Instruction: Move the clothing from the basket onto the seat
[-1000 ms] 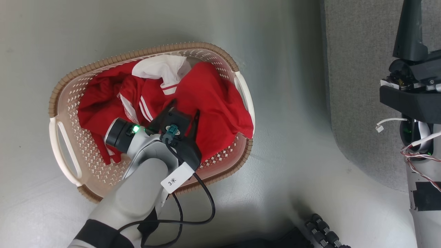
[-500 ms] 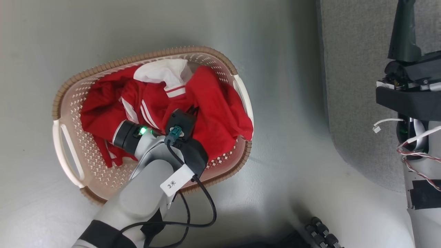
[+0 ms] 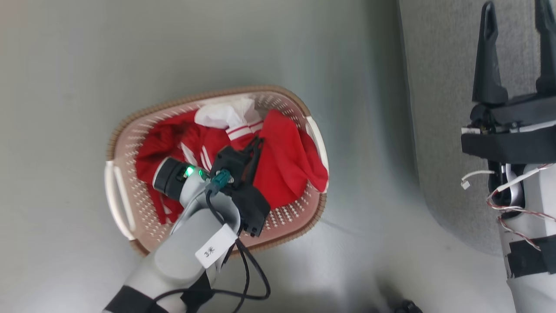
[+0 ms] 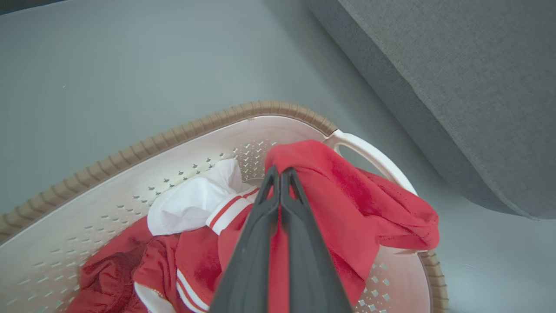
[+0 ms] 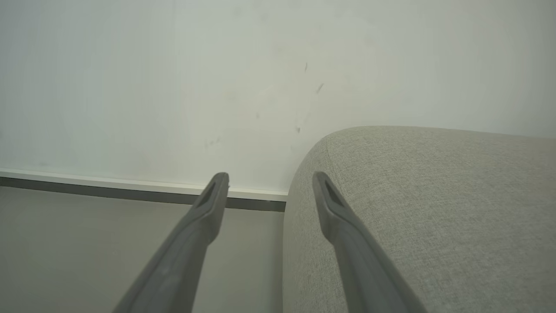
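Lift step: L gripper (image 4: 280,171) pressed together on a red fold of clothing (image 4: 347,195), the rest heaped in basket (image 4: 87,204) on floor (image 4: 130,65) beside sofa (image 4: 456,87). R gripper (image 5: 269,178) spread, idle over sofa corner. Pull straight up till cloth clears basket, then swing to sofa w/o snagging handle (image 4: 369,152). Can't see how much fabric is betw. the tips, or what's under the pile.

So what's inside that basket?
Red clothing with white stripes and a white cuff lies in the basket; the left gripper is shut on it. Anything beneath the pile is covered.
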